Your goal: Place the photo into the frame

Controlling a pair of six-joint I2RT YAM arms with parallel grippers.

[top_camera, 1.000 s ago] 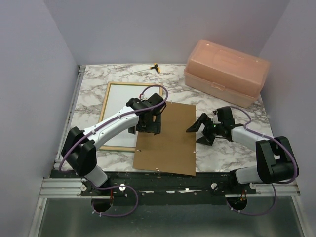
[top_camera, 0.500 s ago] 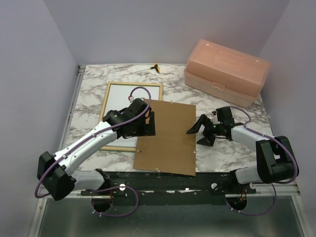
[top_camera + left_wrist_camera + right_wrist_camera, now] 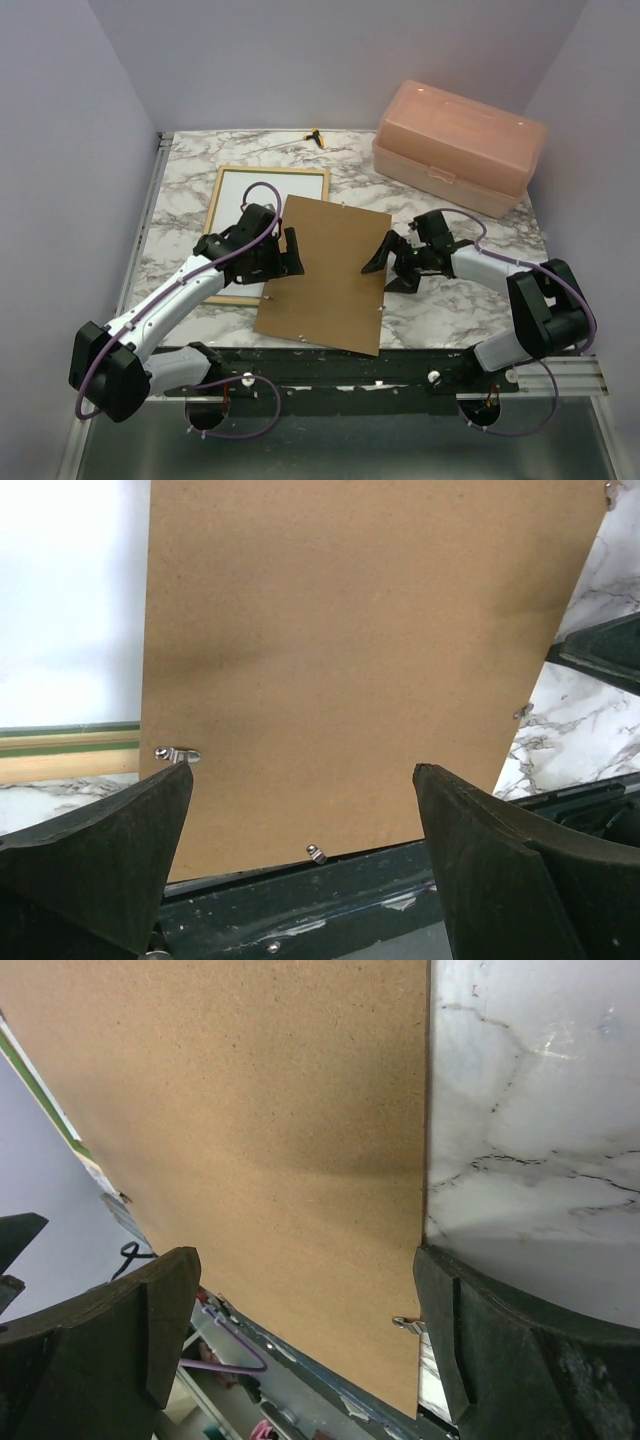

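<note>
The frame (image 3: 216, 215) lies flat at the left with light wood rails; in the left wrist view its rail (image 3: 60, 752) shows a green strip. The photo (image 3: 250, 195) lies inside it, white side up, and also shows in the left wrist view (image 3: 70, 600). A brown hardboard backing panel (image 3: 330, 275) lies tilted, its left edge over the frame's right rail. My left gripper (image 3: 290, 255) is open and empty over the panel's left edge (image 3: 350, 660). My right gripper (image 3: 385, 268) is open and straddles the panel's right edge (image 3: 250, 1110), with one finger (image 3: 500, 1350) against it.
A pink plastic box (image 3: 460, 145) stands at the back right. A small yellow and black object (image 3: 316, 136) lies at the back edge. The panel's near corner overhangs the black front rail (image 3: 420, 362). Bare marble (image 3: 540, 1110) lies right of the panel.
The backing panel has slid left and turned, and now overlaps the frame's right rail. My right gripper moved left with its edge. My left arm swung back to the left.
</note>
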